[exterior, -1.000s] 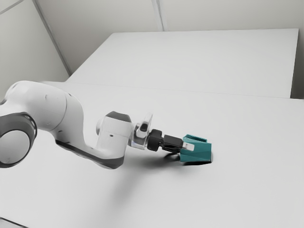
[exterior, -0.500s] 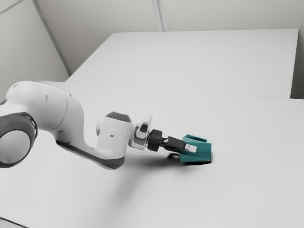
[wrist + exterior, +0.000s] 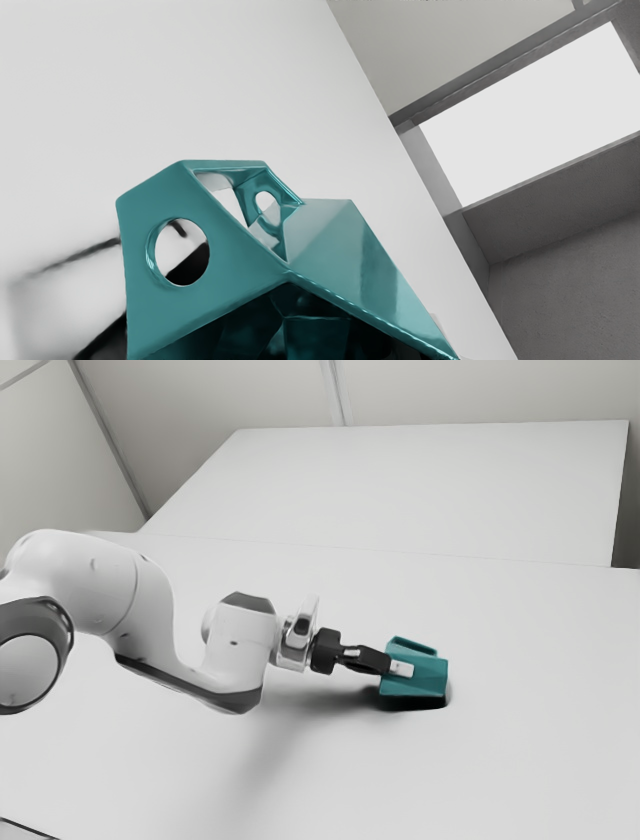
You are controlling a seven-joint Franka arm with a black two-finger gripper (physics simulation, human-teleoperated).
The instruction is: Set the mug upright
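Gripper (image 3: 401, 670) clenched on teal mug (image 3: 428, 684), fingertip against its outer wall. Mug tipped sideways, mouth toward gripper, at white table (image 3: 540, 760); whether mug touches table, cannot tell.

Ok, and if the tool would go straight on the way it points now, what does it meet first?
Most likely the teal mug: the tool points toward it and overlaps it in the exterior view, though depth is unclear.

No text, labels, brands, numbers or signs can be read in either view, at any clock position.
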